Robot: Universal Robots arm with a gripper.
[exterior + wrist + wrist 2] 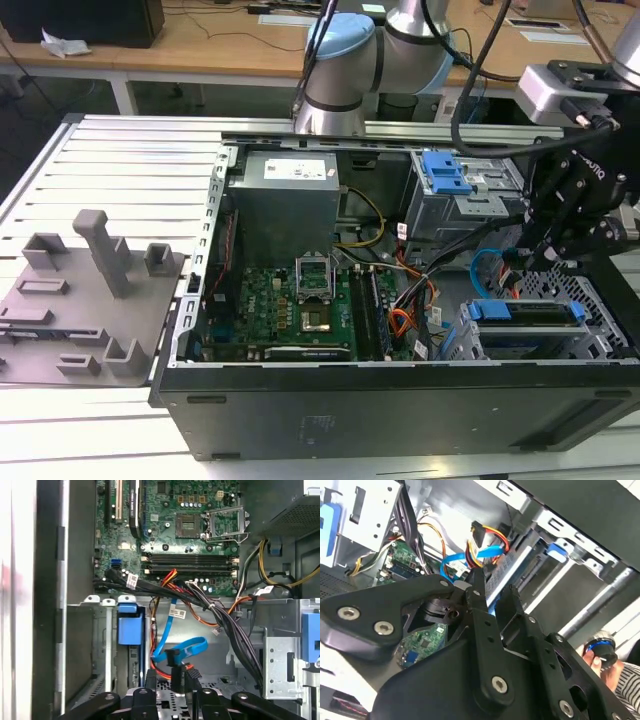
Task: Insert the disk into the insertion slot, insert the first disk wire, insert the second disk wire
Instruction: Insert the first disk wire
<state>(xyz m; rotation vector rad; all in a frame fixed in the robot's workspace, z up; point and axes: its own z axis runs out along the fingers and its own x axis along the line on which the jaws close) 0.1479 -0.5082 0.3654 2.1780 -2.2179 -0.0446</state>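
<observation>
Status: the disk (527,318) lies flat in the insertion slot (595,300), at the lower right of the exterior view. Its blue carrier sits level with the perforated cage walls, so I judge step one done.

Pincer (535,258) hangs just above the rear end of the disk, inside the open computer case (400,400). In the first wrist view the fingers (150,679) are open around the black plug (173,667) of the blue wire (185,647). The plug is upright between them, and the wire loops away toward the motherboard (290,300).

The plug looks clear of the disk and not seated, so the first wire is not yet in. In the second wrist view a red, yellow and orange wire bundle (492,532) ends near the disk's rear. Whether it is connected I cannot tell, so I count the second wire as left to do.

Writing:
- White label (298,170) on the power supply (290,200), upper middle of the exterior view; print not made out.
- Small white tags (177,612) on the wires, likewise unread.
- White lettering on the pincer body, not recorded.

Also noted: grey fixture plate (80,300) on the slatted tabletop (130,170), at the exterior view's left, untouched.
</observation>
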